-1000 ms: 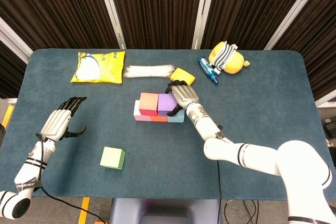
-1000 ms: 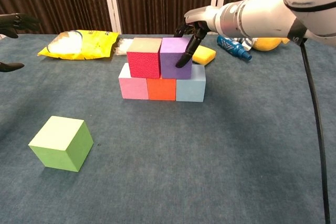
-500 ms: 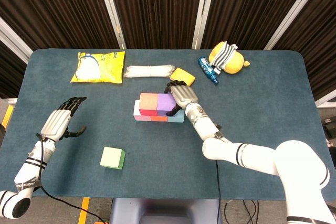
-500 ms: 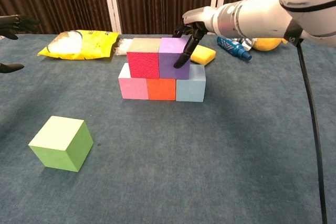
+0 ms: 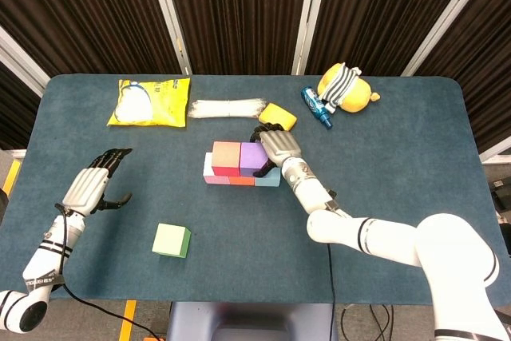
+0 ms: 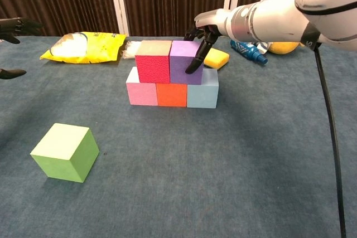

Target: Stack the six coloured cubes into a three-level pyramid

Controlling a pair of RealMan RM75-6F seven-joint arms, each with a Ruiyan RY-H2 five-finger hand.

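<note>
Three cubes form the bottom row: pink [image 6: 140, 93], orange [image 6: 171, 94] and light blue [image 6: 202, 94]. On them sit a red cube [image 6: 152, 62] and a purple cube [image 6: 181, 62], side by side and touching. My right hand [image 6: 202, 34] grips the purple cube, fingers behind its top and the thumb down its right front face. In the head view the same hand [image 5: 277, 145] covers the purple cube's [image 5: 253, 156] right edge. A green cube [image 5: 172, 239] lies alone at the front left. My left hand [image 5: 94, 185] hovers open at the far left, holding nothing.
Along the back lie a yellow bag [image 5: 150, 101], a white bundle [image 5: 227, 108], a yellow sponge [image 5: 279, 114] just behind my right hand, a blue object [image 5: 314, 105] and a yellow plush toy [image 5: 347, 89].
The purple cube still sits against the red cube, with my right hand still on it. The left hand and the green cube have not moved.
</note>
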